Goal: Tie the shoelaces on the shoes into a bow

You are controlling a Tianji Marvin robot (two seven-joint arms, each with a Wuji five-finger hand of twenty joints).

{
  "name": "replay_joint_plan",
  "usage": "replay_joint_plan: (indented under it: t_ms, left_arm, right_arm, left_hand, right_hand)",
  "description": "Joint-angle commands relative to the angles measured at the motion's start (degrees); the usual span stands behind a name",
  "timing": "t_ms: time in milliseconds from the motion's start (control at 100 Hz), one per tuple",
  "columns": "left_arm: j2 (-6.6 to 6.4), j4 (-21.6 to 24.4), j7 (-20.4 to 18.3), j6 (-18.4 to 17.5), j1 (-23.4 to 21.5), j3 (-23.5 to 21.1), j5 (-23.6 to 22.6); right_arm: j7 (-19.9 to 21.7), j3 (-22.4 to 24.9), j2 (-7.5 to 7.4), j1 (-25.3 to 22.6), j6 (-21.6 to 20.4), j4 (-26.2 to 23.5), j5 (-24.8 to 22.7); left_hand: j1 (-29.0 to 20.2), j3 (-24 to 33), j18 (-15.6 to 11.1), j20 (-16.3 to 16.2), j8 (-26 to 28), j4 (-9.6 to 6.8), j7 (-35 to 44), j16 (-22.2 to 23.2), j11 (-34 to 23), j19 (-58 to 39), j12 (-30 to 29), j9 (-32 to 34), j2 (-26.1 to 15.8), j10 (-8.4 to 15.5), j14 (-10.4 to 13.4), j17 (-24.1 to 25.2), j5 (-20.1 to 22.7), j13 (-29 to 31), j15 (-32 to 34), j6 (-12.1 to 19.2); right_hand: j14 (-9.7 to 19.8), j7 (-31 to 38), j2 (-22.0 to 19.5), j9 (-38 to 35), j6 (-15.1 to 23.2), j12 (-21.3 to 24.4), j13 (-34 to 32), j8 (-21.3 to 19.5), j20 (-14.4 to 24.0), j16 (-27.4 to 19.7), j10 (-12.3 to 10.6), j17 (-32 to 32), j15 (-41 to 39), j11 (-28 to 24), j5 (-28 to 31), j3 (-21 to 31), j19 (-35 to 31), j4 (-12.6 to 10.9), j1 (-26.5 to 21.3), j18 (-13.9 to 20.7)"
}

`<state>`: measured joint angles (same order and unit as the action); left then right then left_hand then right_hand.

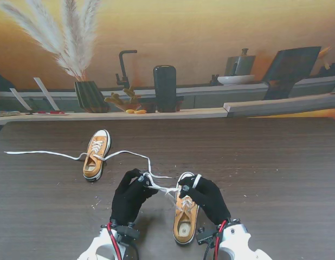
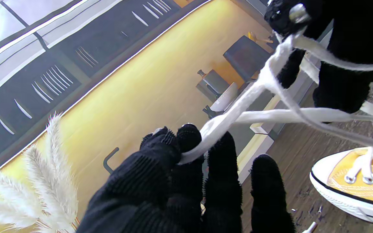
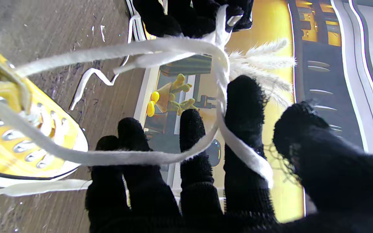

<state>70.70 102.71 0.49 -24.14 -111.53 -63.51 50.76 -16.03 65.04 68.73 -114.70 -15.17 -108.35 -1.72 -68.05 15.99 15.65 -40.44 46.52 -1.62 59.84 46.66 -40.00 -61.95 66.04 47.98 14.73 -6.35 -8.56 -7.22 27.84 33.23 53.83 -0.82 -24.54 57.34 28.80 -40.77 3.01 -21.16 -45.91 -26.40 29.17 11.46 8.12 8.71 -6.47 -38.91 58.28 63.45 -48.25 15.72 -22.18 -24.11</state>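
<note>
Both gloved hands work close to me at the near edge of the dark wooden table [image 1: 276,162]. My left hand [image 1: 130,196] pinches a strand of white shoelace [image 2: 225,119] between thumb and forefinger, fingers closed on it. My right hand [image 1: 206,197] has the lace [image 3: 160,157] draped across its spread fingers and running between two of them; whether it truly grips the lace I cannot tell. Between the hands lies the near orange sneaker [image 1: 185,214], its long axis running away from me, heel nearest and white toe cap farthest, tilted slightly right. The laces cross in the air above its toe, between the two hands.

Farther off and to the left lies the second orange sneaker [image 1: 96,154], also lengthwise away from me, toe far. Its untied lace [image 1: 43,154] trails leftward across the table, another strand running right toward the hands.
</note>
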Motion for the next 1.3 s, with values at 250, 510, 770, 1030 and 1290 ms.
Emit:
replay_joint_plan:
  t_ms: [250, 510, 770, 1030, 1290]
  left_arm:
    - [0.14, -0.76, 0.13, -0.11, 0.09, -0.84, -0.95]
    - [-0.12, -1.05, -0.46, -0.27, -0.37, -2.06, -1.96]
    - [-0.23, -0.21, 0.91, 0.07, -1.54, -3.41, -3.47]
    - [-0.50, 0.46, 0.63, 0.78, -2.85, -4.62, -4.29]
    - [-0.61, 0.29, 0.82, 1.25, -4.11, -6.50, -5.39]
  right_arm:
    - [-0.77, 1.16, 0.30, -0.21, 0.87, -0.28, -1.20]
    - [-4.69, 1.80, 1.03, -0.07, 0.08, 1.01, -4.49]
    - [-7.21, 3.00, 1.36, -0.43, 0.75, 1.92, -7.82]
    - [-7.99, 4.59, 1.31, -0.97, 1.59, 2.53, -10.21]
    - [-8.73, 5.69, 1.20, -0.92, 4.14, 3.49, -13.22]
  left_hand:
    - [-2.10, 1.16, -3.37, -1.20, 0.81, -0.92, 2.68, 1.50, 0.05, -0.79, 0.71, -0.21, 0.05, 1.93, 1.06, 0.61, 0.02, -1.49, -0.01, 7.74]
    - [-2.75, 0.11, -3.38, -1.45, 0.23, -0.82, 2.42, 1.46, -0.07, -1.23, 1.25, -0.07, -0.81, 1.79, 1.09, 0.13, 0.19, -1.24, 0.14, 7.46]
    - [-3.07, -0.38, -3.49, -1.54, 0.09, -0.92, 2.38, 1.46, -0.14, -1.32, 1.24, -0.35, -1.02, 1.72, 0.96, 0.46, 0.01, -1.56, 0.29, 7.37]
    - [-3.82, -1.49, -3.47, -2.74, 0.05, -1.08, 2.47, 1.85, -1.25, -3.00, 1.67, -0.96, -2.23, 1.43, 0.90, 0.21, -0.71, -1.96, 1.18, 6.52]
    - [-4.22, -1.92, -3.68, -2.95, -0.23, -1.27, 2.33, 1.82, -1.39, -2.98, 1.47, -1.14, -2.35, 1.22, 0.70, 0.22, -0.90, -2.05, 1.25, 6.06]
  right_hand:
    - [1.61, 1.36, -4.01, 2.69, -8.08, 0.41, 1.85, -13.11, -2.07, -4.23, -3.75, 0.15, 2.17, -0.72, 3.46, -0.38, 2.33, -2.36, -3.67, 6.22]
    - [2.78, 1.76, -1.54, -9.92, -9.94, 0.05, -8.11, -12.06, -6.06, -4.42, -7.17, 6.48, -1.85, -2.73, 5.10, 2.39, -7.52, -2.26, -3.71, 6.60]
    - [0.37, 1.36, -0.17, -15.80, -10.12, -4.53, -15.30, -11.44, -3.21, 7.97, -4.28, 12.48, -10.61, -8.92, 5.82, 3.45, -16.33, -1.86, -3.64, 2.79]
    - [0.13, 1.32, 0.61, -17.40, -10.37, -7.93, -18.55, -11.09, 0.89, 17.37, -2.39, 15.47, -15.62, -11.42, 5.94, 3.51, -20.27, -1.82, -3.85, 1.28]
    - [2.49, 1.61, 8.95, -21.44, -7.39, -8.94, -21.31, -5.41, 4.32, 33.60, -0.38, 21.75, -23.02, -10.12, 7.18, 6.56, -23.79, 0.47, -3.86, -1.02]
